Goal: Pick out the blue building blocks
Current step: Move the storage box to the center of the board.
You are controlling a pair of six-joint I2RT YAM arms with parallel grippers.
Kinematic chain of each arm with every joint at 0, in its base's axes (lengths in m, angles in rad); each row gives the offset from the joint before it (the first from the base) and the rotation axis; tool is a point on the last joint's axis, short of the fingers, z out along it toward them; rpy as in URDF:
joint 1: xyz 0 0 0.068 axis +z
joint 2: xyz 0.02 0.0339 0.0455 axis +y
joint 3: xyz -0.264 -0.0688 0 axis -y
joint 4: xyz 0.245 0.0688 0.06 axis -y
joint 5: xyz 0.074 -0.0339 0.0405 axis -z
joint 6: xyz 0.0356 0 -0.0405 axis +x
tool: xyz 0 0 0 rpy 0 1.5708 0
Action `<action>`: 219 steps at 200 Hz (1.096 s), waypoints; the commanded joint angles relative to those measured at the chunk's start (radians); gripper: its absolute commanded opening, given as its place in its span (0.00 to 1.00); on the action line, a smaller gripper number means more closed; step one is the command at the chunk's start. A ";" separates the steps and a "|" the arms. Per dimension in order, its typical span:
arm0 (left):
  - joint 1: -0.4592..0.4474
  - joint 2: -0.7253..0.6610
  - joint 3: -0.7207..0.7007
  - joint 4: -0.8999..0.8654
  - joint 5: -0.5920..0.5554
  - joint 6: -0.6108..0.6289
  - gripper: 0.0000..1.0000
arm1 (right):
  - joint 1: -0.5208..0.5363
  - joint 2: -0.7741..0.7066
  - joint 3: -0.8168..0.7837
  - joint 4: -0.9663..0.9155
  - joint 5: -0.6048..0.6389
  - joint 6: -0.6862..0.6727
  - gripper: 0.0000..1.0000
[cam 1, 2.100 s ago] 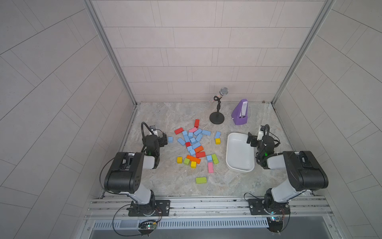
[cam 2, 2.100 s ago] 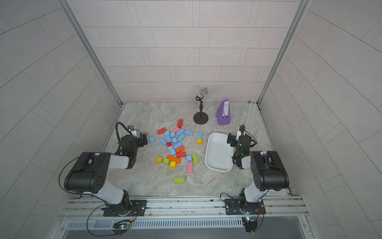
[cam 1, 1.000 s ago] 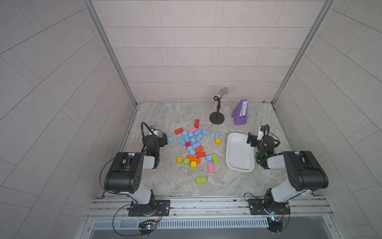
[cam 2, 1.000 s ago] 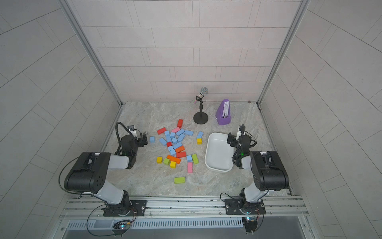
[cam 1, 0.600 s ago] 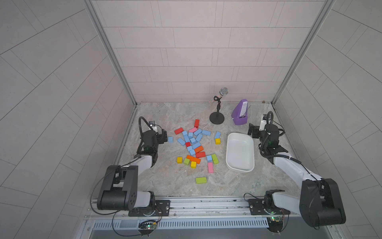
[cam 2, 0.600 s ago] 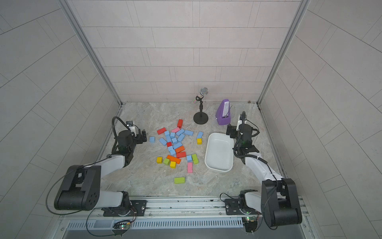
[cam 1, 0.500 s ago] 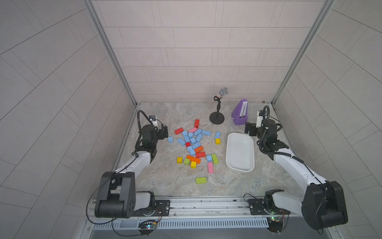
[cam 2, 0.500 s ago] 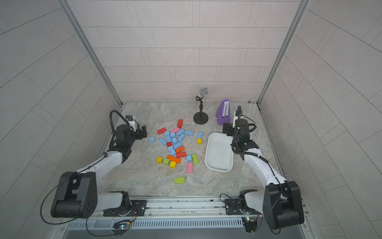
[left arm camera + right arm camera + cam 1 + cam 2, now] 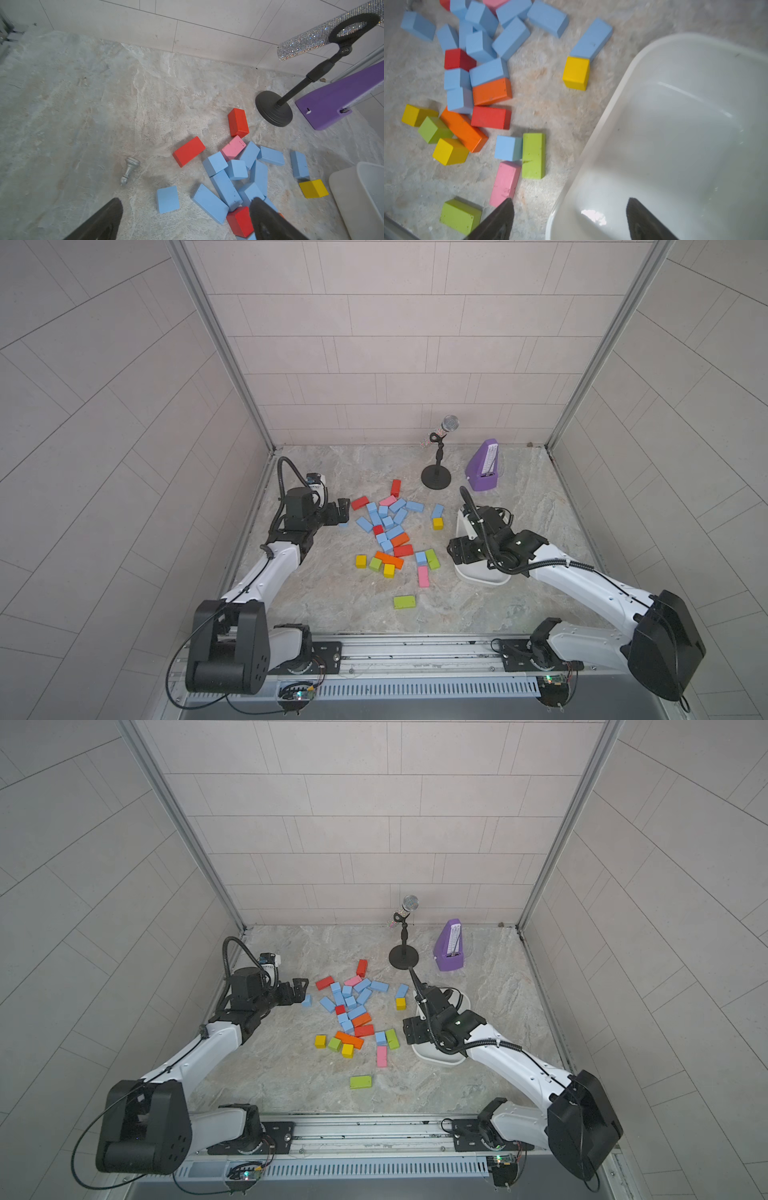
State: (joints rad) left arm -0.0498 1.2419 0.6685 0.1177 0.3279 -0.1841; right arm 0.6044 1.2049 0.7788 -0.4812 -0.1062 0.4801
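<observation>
The blue building blocks [image 9: 386,519] [image 9: 351,999] lie mostly in one loose pile mid-table, mixed with other colours. A single blue block [image 9: 167,199] [image 9: 306,1001] sits apart on the pile's left. My left gripper [image 9: 343,510] [image 9: 186,202] hovers open just above it, with nothing between its fingers. Another blue cube [image 9: 508,148] [image 9: 420,558] touches a green brick near the white tray [image 9: 482,578] [image 9: 629,68]. My right gripper [image 9: 455,551] [image 9: 570,201] is open and empty over the tray's left rim. The tray holds nothing.
Red, orange, yellow, green and pink blocks [image 9: 390,560] lie among the blue ones, and a green brick [image 9: 404,601] lies alone nearer the front. A microphone on a stand [image 9: 436,479] and a purple metronome [image 9: 484,466] stand at the back. A small silver pawn [image 9: 129,170] lies left of the pile.
Both arms have unfolded from their tucked poses. The left gripper has reached to the pile's left edge, and the right has swung out over the tray. No block has moved.
</observation>
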 commanded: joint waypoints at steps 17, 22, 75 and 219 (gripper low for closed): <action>-0.013 -0.022 -0.032 0.067 0.013 -0.029 1.00 | 0.037 0.024 -0.045 -0.015 -0.064 0.127 0.77; -0.014 -0.024 -0.033 0.067 0.008 -0.026 1.00 | 0.038 0.026 -0.054 -0.009 -0.080 0.137 0.75; -0.015 -0.021 -0.039 0.067 -0.001 -0.011 1.00 | 0.075 -0.026 -0.143 -0.040 -0.139 0.200 0.61; -0.014 -0.028 -0.017 0.032 0.057 0.004 1.00 | 0.099 -0.106 0.082 -0.232 0.045 0.063 0.60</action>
State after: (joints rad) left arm -0.0616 1.2358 0.6392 0.1604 0.3641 -0.1905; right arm 0.7189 1.0103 0.7589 -0.6991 -0.1307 0.6365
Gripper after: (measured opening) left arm 0.999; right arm 0.619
